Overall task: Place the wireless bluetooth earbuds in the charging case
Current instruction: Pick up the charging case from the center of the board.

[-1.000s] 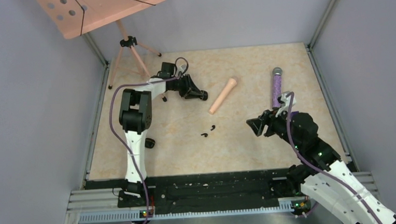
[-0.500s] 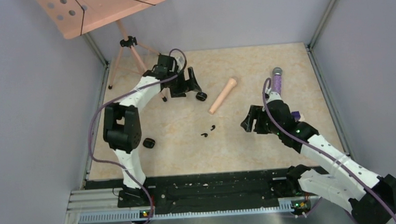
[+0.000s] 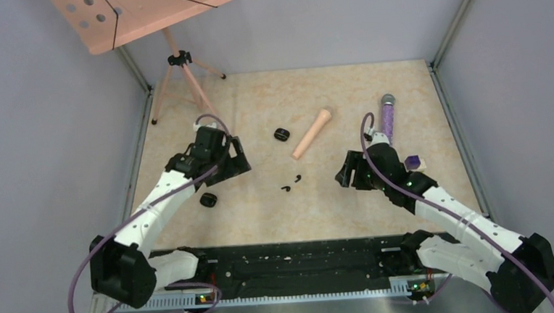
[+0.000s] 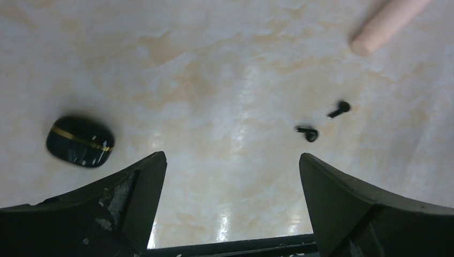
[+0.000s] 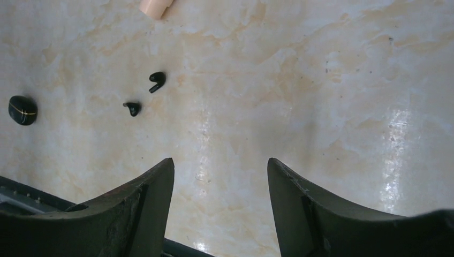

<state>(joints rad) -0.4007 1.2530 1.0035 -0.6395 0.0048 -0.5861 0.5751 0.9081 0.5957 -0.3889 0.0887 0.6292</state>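
Two tiny black earbuds (image 3: 297, 178) (image 3: 285, 188) lie side by side on the marble-look table, also in the left wrist view (image 4: 341, 108) (image 4: 309, 133) and the right wrist view (image 5: 157, 79) (image 5: 132, 108). The small black charging case (image 3: 281, 134) rests alone behind them, beside the pink stick; its inside is too small to make out. My left gripper (image 3: 239, 161) (image 4: 233, 160) hangs wide open and empty, left of the earbuds. My right gripper (image 3: 343, 173) (image 5: 220, 163) is open and empty, right of them.
A black rounded lump with a gold line (image 3: 208, 200) (image 4: 80, 142) (image 5: 22, 110) lies near the left arm. A pink stick (image 3: 312, 132), a purple wand (image 3: 387, 117) and a purple-and-white cube (image 3: 414, 164) lie further back and right. A tripod (image 3: 181, 61) stands at the back left.
My left gripper opened and let go of the charging case at the back, then swung back toward the near left. The right gripper moved slightly left.
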